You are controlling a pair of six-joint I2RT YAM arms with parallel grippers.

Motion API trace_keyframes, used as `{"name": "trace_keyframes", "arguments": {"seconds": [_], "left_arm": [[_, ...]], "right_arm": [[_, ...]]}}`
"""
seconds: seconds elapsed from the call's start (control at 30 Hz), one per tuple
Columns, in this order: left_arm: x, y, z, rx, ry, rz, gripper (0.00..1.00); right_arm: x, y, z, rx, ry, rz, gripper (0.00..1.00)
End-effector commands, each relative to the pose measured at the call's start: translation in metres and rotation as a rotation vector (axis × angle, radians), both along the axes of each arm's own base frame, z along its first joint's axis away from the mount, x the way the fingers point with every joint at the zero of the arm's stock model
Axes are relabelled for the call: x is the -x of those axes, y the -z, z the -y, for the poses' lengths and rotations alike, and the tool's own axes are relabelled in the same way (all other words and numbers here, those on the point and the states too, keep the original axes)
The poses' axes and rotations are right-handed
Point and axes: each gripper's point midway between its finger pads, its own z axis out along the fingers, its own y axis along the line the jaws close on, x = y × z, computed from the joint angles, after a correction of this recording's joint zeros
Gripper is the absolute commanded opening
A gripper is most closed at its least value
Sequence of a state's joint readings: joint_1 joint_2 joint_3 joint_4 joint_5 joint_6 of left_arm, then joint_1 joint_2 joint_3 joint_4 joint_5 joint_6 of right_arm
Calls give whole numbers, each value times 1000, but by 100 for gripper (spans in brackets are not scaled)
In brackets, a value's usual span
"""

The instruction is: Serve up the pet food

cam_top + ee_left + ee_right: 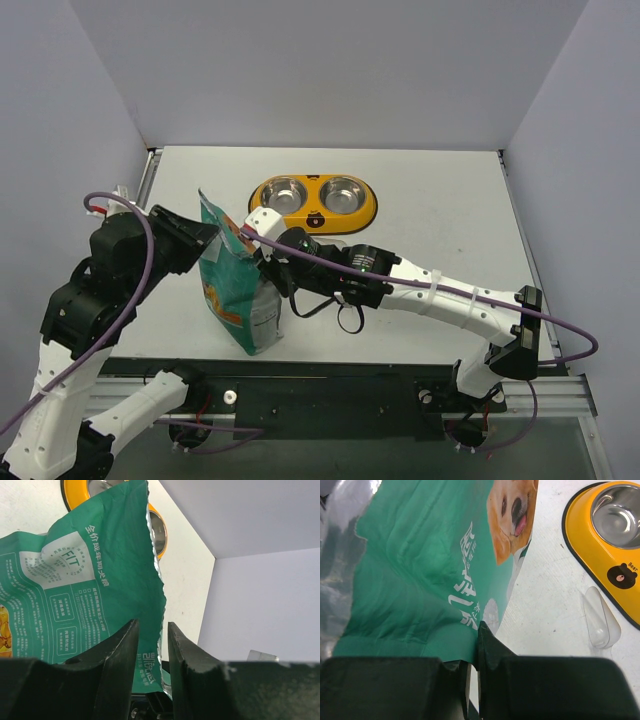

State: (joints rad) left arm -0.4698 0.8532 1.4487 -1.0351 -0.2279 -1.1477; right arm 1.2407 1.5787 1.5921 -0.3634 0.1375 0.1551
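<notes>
The teal-and-white dog-food bag [235,290] stands upright in front of the yellow double-bowl feeder [313,215]. Its top is torn open. My right gripper [258,240] is shut on the bag's upper right edge; the right wrist view shows the gripper [475,630] pinching the teal wall [420,570]. My left gripper [208,235] is at the bag's upper left. In the left wrist view the gripper [152,625] is open, with the bag's torn edge [75,580] between its fingers [120,660]. The pet food is hidden. Both steel bowls look empty.
A clear plastic scoop [600,620] lies on the table beside the feeder [580,535], to the right of the bag. The feeder's rim [67,490] shows behind the bag in the left wrist view. Grey walls close in the table on three sides.
</notes>
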Motion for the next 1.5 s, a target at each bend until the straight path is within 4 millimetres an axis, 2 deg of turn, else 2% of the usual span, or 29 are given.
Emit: {"name": "trace_keyframes", "arguments": {"seconds": [0.0, 0.13, 0.3, 0.53, 0.9, 0.97, 1.0, 1.13, 1.3, 1.37, 1.4, 1.43, 1.47], "left_arm": [[-8, -2, 1, -15, -1, 28, 39], [-11, 4, 4, -28, 13, 20, 38], [-9, 13, -2, -58, -11, -14, 31], [-19, 17, 8, -58, 16, -22, 34], [-27, 22, 5, -132, 21, -11, 34], [-28, 21, 5, -150, 32, -1, 24], [-28, 21, 5, -154, 36, 2, 17], [-23, 27, 4, -162, 44, -7, 0], [-10, 32, -4, -135, 24, -6, 0], [-4, 29, -3, -91, 21, 11, 0], [-3, 33, 0, -72, 33, 6, 0], [0, 24, 0, -39, 34, 47, 0], [-2, 26, 4, -13, 37, 51, 0]], "right_arm": [[0, -44, 1, -81, 14, 52, 0], [1, -43, 0, -80, 12, 52, 0], [2, -45, 1, -80, 11, 58, 0], [8, -44, -5, -55, -16, 75, 0], [15, -50, -11, -54, -47, 90, 0], [16, -51, -11, -58, -51, 90, 0], [17, -50, -10, -55, -52, 90, 0], [19, -50, -9, -63, -42, 84, 0], [20, -59, -9, -105, 5, 58, 0], [18, -70, -3, -132, 63, 38, 13], [17, -75, -1, -152, 95, 16, 26], [14, -80, 4, -168, 133, 14, 31], [14, -83, 6, -190, 164, -10, 37]]}}
